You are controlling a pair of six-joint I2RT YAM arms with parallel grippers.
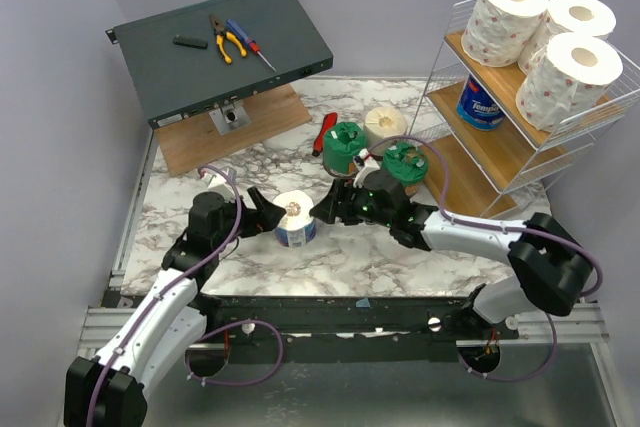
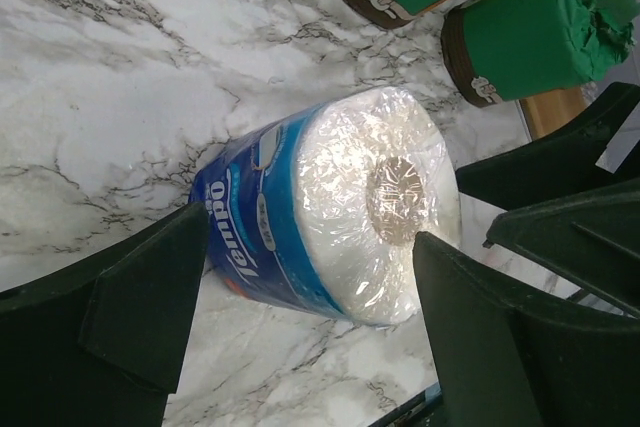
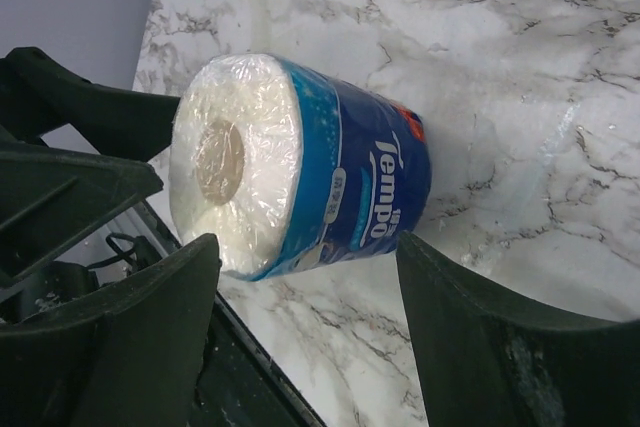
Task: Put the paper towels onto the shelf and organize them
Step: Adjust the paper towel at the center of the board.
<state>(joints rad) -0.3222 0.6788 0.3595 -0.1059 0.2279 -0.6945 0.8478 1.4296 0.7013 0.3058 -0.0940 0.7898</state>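
Note:
A blue-wrapped paper towel roll [image 1: 295,219] stands on the marble table between my two grippers. My left gripper [image 1: 262,212] is open just left of it. My right gripper [image 1: 325,209] is open just right of it. In the left wrist view the roll [image 2: 330,212] sits just beyond the spread fingers [image 2: 140,307]. In the right wrist view the roll [image 3: 300,167] likewise lies just past the open fingers [image 3: 500,337]. The shelf [image 1: 480,152] at the right holds three white rolls [image 1: 560,77] on top and a blue roll [image 1: 480,102] on the middle tier.
Two green-wrapped rolls [image 1: 346,145] [image 1: 405,165] and a cream roll [image 1: 385,125] stand behind the grippers, near the shelf's foot. A red-handled tool [image 1: 325,132] lies beside them. A dark grey box [image 1: 220,47] bearing tools is at the back left.

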